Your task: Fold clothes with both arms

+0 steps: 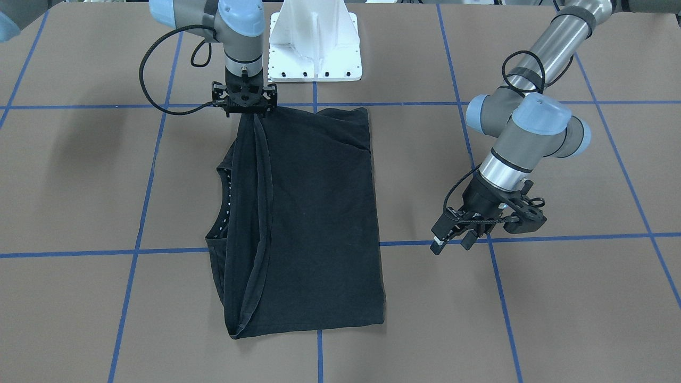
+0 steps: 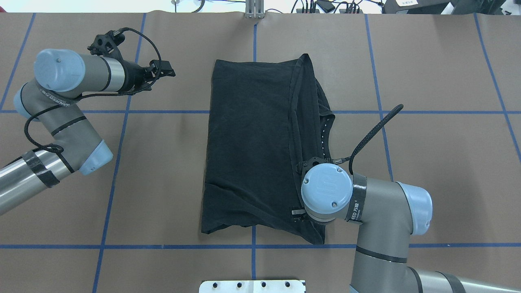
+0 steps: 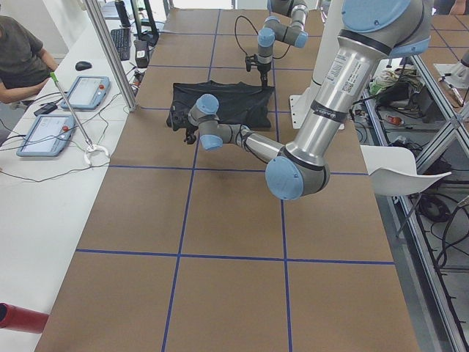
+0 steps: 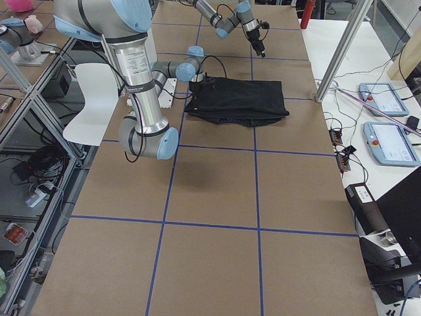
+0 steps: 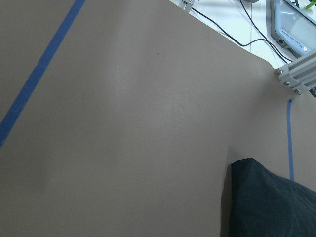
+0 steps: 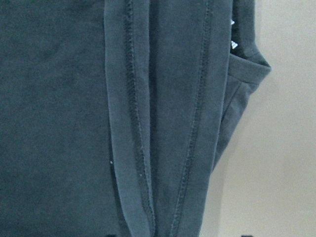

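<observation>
The black T-shirt [image 1: 319, 213] lies folded in the middle of the table, and its logo does not show. It also shows in the overhead view [image 2: 248, 142]. My right gripper [image 1: 246, 106] is open just above the shirt's hem at the corner nearest the robot. In the right wrist view the stitched hems [image 6: 138, 148] run together toward the gripper. In the overhead view this gripper is hidden under its own wrist. My left gripper [image 1: 452, 243] is open and empty, hovering over bare table beside the shirt, apart from it; it also shows in the overhead view [image 2: 166, 70].
The white pedestal [image 1: 315, 42] stands just behind the shirt on the robot's side. Blue tape lines [image 1: 532, 238] cross the brown table. A metal post [image 3: 110, 51], tablets [image 3: 88, 92] and a seated operator [image 3: 18, 59] are past the table's far edge.
</observation>
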Robot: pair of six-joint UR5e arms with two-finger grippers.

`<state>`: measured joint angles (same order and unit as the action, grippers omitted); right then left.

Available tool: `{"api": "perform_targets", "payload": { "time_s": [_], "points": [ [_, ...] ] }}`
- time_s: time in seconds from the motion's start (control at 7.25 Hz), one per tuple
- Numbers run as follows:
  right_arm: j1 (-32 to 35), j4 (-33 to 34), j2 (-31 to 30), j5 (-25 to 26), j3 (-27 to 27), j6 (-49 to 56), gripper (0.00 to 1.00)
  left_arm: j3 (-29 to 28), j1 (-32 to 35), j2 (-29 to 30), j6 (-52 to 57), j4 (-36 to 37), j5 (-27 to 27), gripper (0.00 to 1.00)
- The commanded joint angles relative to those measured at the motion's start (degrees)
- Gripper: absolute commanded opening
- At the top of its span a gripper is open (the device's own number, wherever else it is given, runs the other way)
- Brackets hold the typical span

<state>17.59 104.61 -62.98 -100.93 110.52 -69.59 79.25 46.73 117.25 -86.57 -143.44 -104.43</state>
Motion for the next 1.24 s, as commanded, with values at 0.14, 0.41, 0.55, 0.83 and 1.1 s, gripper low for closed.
{"api": "perform_targets", "payload": {
  "time_s": [0.14,0.41,0.55,0.83,1.1],
  "points": [
    [-0.8,0.0,1.9,0.7,-2.4,5.2,0.23,0.0,-0.1,0.0,-0.1,0.0,0.0,1.0],
    [-0.8,0.0,2.1,1.1,-2.7,6.6,0.2,-0.1,-0.1,0.0,-0.1,0.0,0.0,1.0],
    [-0.8,0.0,2.1,1.1,-2.8,6.6,0.0,0.0,-0.1,0.0,-0.1,0.0,0.0,1.0],
    [0.3,0.1,2.4,0.6,-2.2,7.3,0.0,0.0,-0.1,0.0,-0.1,0.0,0.0,1.0],
    [1.2,2.4,-0.1,0.6,0.2,5.1,0.0,0.2,-0.1,0.0,-0.4,0.0,0.1,1.0]
  ]
}}
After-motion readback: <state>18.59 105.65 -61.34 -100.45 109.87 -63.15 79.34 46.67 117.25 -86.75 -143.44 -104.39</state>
